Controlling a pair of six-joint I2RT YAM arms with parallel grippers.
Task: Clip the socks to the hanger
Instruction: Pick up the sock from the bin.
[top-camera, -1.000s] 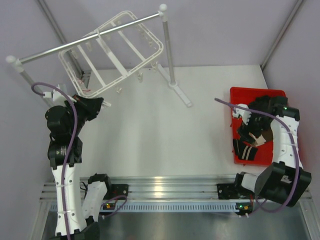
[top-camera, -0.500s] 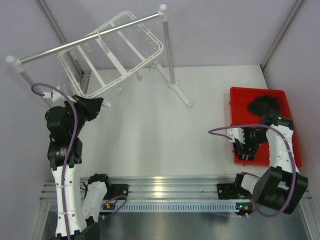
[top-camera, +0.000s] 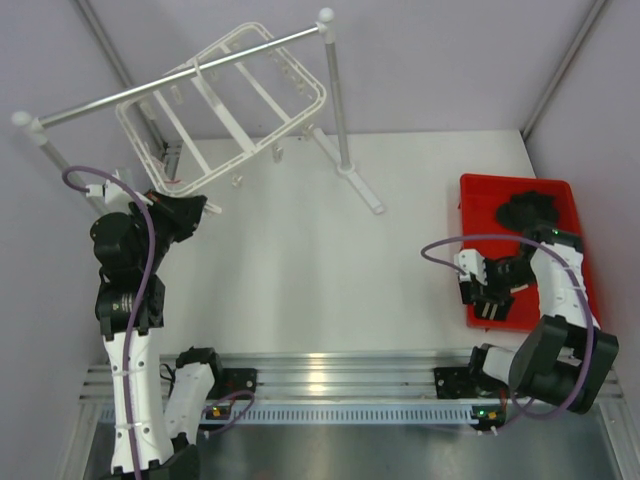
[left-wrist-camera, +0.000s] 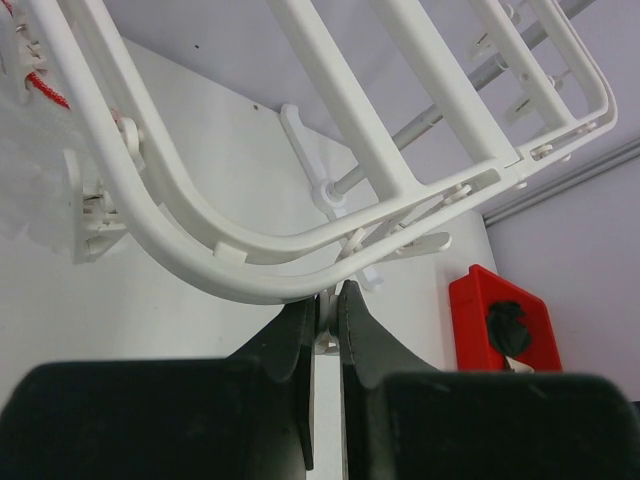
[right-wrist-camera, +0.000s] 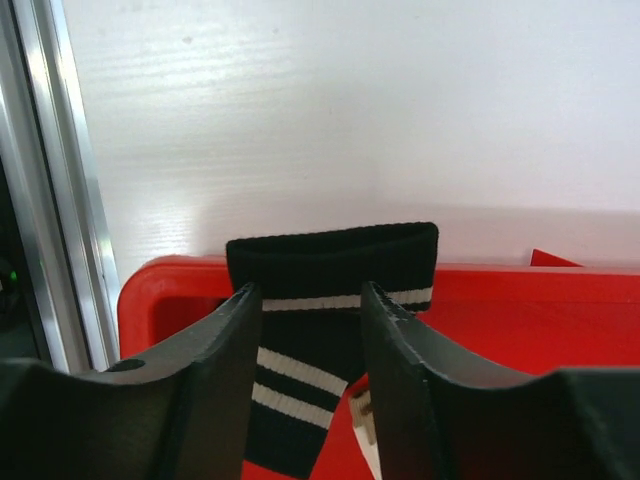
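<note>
A hanger clip (left-wrist-camera: 326, 322) is pinched by the left gripper (left-wrist-camera: 328, 300); a striped sock (right-wrist-camera: 330, 255) is straddled by the half-open right gripper (right-wrist-camera: 310, 292).

I looked down on a white table (top-camera: 300, 270). A red tray (top-camera: 515, 181) sat at its three o'clock edge. At eleven o'clock a grey rail (top-camera: 100, 102) ran across, carried on upright poles. The pole (top-camera: 335, 100) nearer twelve stood on a pale foot (top-camera: 362, 188) that rested on the table. At six o'clock lay ribbed aluminium bars (top-camera: 340, 370).
</note>
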